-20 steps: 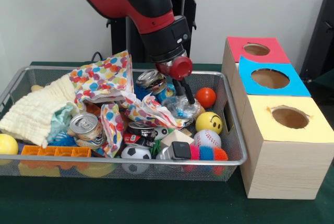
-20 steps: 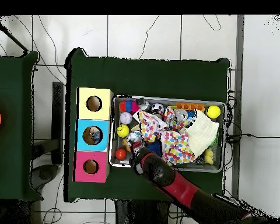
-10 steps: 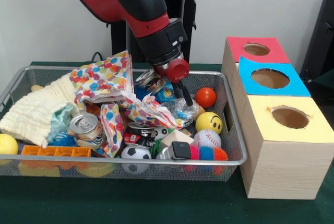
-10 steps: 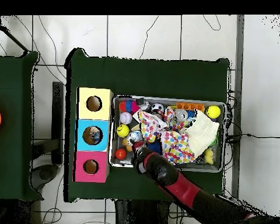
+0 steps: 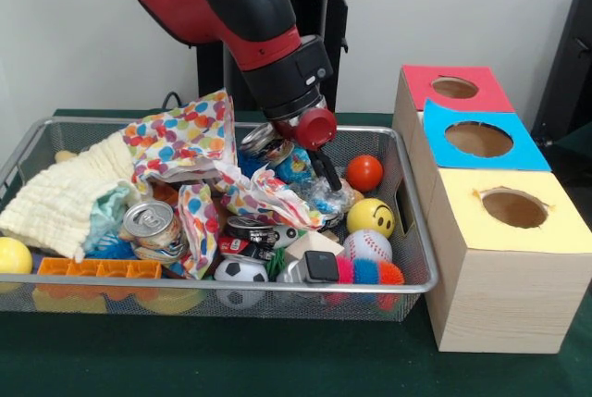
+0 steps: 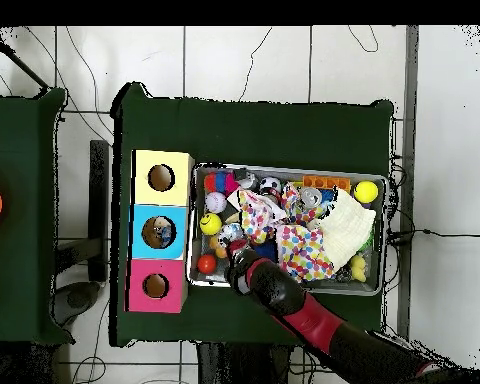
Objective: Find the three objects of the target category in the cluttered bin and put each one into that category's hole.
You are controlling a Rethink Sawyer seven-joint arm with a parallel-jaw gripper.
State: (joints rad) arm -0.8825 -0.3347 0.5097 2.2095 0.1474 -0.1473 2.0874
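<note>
My gripper (image 5: 329, 180) reaches down into the wire bin (image 5: 418, 258), at crinkled clear plastic (image 5: 326, 195) beside the orange ball (image 5: 364, 172). A crushed can (image 5: 264, 138) lies just behind the wrist. A silver can (image 5: 149, 222) and a dark red can (image 5: 244, 236) lie lower in the pile. A yellow smiley ball (image 5: 370, 217) and a baseball sit at the bin's right front, a soccer ball at the front middle. From overhead the gripper (image 6: 233, 251) is at the bin's left end, near the orange ball (image 6: 206, 263).
Three boxes with round holes stand beside the bin: red (image 5: 455, 88), blue (image 5: 479, 140), yellow (image 5: 514, 208). A polka-dot wrapper (image 5: 185, 142), a cream cloth (image 5: 65, 198), an orange block (image 5: 97, 268) and a yellow ball (image 5: 11, 255) fill the left half.
The arm has leaned further left in the front view, and the wrist has tilted. The gripper tip has barely moved, staying at the crinkled plastic.
</note>
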